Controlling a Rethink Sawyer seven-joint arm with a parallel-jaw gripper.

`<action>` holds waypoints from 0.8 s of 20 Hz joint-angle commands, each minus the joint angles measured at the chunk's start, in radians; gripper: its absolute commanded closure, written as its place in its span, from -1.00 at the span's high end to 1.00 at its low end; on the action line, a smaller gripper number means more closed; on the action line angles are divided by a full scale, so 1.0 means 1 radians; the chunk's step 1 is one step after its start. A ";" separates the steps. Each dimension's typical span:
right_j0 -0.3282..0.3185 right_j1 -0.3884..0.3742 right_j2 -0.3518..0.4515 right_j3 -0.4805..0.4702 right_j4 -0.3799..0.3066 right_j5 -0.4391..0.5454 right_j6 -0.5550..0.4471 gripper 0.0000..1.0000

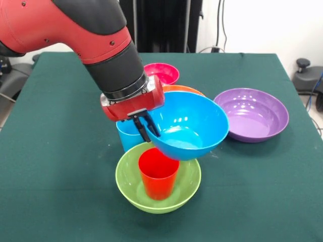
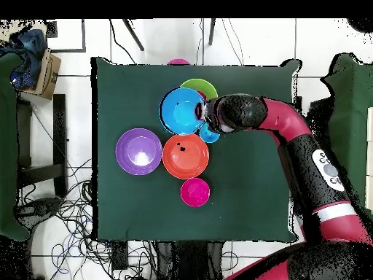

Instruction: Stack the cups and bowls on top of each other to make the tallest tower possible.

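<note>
Gripper [image 1: 146, 128] of the red and black arm [image 1: 75, 30] is clamped on the near rim of a blue bowl [image 1: 189, 126], one dark finger inside the wall and one outside, holding the bowl tilted and lifted off the bench [image 1: 50, 176]. The bowl's low edge hangs just above the rim of a red cup [image 1: 158, 174], which stands upright inside a lime green bowl [image 1: 156, 199] at the front of the green-covered bench.

Just behind the gripper stands a light blue cup [image 1: 128, 138], close beside the green bowl. An orange bowl [image 1: 184, 89] sits behind the blue one, mostly hidden by it. A small pink-red bowl [image 1: 161, 73] lies farther back, and a purple bowl [image 1: 251, 113] rests to one side, right next to the orange one. No yellow cups show.

Several things could go wrong from here. The grip takes only one edge, so the bowl may swing or slip as it travels. Set down tilted on the narrow red cup, it would probably slide off or tip the cup over inside the green bowl. A wide bowl on so small a support would need careful centring and levelling. The gripper's lower finger might also knock the light blue cup while descending.
</note>
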 commanded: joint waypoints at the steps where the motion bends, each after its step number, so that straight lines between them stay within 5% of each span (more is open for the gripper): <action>1: 0.082 -0.094 -0.121 0.042 -0.112 -0.159 0.091 -1.00; 16: 0.075 -0.047 -0.147 -0.042 -0.059 -0.144 0.010 -1.00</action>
